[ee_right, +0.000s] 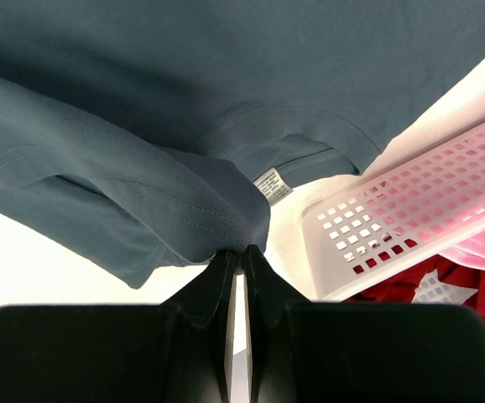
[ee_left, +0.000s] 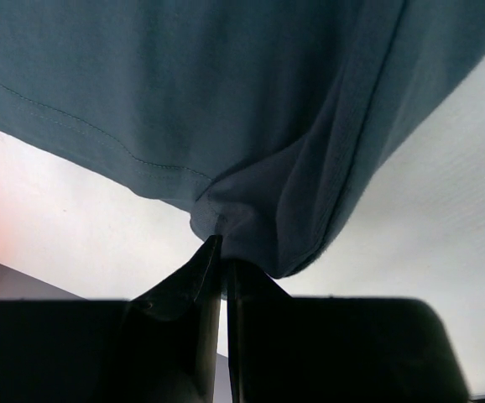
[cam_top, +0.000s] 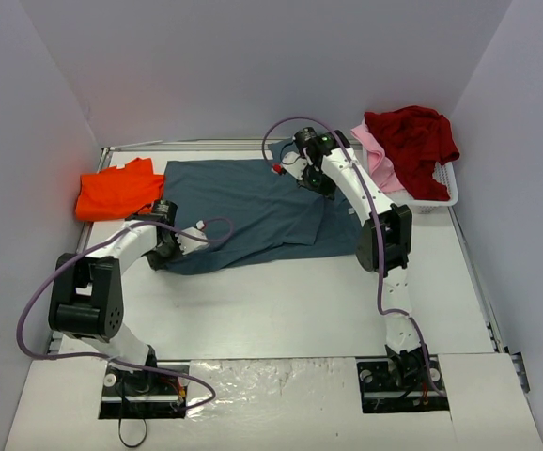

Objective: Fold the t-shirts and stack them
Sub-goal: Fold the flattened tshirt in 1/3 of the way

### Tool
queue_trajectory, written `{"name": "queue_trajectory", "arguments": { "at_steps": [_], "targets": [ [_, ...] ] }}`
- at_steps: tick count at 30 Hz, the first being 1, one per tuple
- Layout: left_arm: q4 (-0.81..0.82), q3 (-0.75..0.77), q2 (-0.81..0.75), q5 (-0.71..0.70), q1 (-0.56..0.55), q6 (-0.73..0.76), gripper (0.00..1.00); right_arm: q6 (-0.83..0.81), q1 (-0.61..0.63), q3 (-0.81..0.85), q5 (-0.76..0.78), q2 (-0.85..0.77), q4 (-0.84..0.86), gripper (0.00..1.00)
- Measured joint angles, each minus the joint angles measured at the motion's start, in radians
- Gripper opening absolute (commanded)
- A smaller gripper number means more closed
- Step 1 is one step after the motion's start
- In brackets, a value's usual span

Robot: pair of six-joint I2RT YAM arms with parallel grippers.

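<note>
The slate blue-grey t-shirt [cam_top: 253,211] lies spread across the far middle of the desk [cam_top: 281,301], mostly flat, with its right part rumpled. The left fingers [ee_left: 205,277] are clenched on a bunched corner of its hem at the shirt's near left end, the cloth puckering up from the tips. The right fingers [ee_right: 217,281] are pinched tight on a fold of the same shirt at a stitched hem, where a small white label [ee_right: 272,185] shows. The orange t-shirt [cam_top: 116,191] sits crumpled at the far left of the desk, just beside the blue-grey one. At the far right, the dark red t-shirt [cam_top: 412,136] is heaped over the pale pink t-shirt [cam_top: 373,150] in the white basket [cam_top: 441,197].
</note>
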Motion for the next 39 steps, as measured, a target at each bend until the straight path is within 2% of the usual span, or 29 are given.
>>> {"name": "queue_trajectory", "arguments": {
  "at_steps": [33, 39],
  "targets": [
    [-0.005, 0.033, 0.022, -0.003, 0.012, 0.016, 0.03, 0.005, 0.0, 0.024, 0.018, 0.028, 0.006, 0.0],
    [-0.005, 0.033, 0.022, -0.003, 0.012, 0.001, 0.07, 0.008, 0.0, 0.024, 0.018, 0.028, 0.006, 0.0]
  ]
}}
